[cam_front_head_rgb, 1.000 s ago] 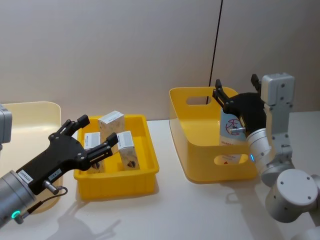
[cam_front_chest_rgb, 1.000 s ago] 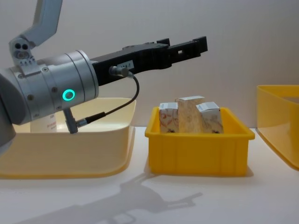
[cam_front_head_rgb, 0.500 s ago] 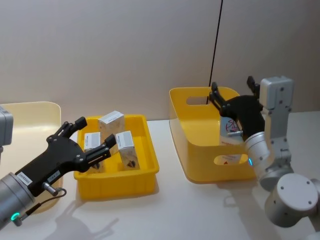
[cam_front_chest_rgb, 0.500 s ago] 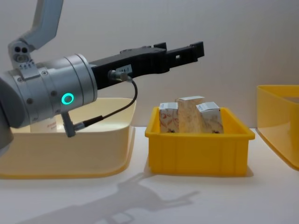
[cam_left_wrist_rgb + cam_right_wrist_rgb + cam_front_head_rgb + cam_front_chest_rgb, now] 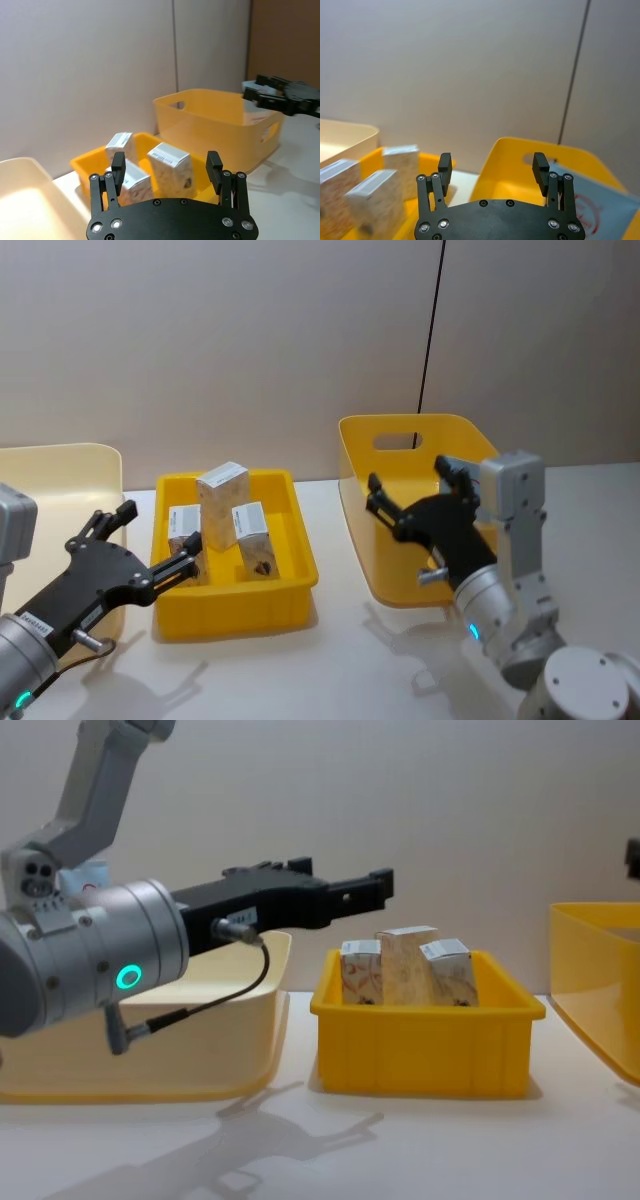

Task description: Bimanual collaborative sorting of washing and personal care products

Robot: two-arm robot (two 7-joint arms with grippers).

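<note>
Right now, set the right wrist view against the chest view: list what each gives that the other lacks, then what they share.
Right wrist view: the right gripper, open and empty, and a light-blue tube inside the tall yellow bin.
Chest view: the left gripper, held out level and higher than the carton tops.
Shared: three beige cartons standing in the low yellow tray, the cream bin beside it, and the tall yellow bin's wall.

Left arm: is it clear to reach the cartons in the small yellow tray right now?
Probably yes. The left claw is open at the tray's left edge, the cartons stand uncovered, and nothing lies between.
</note>
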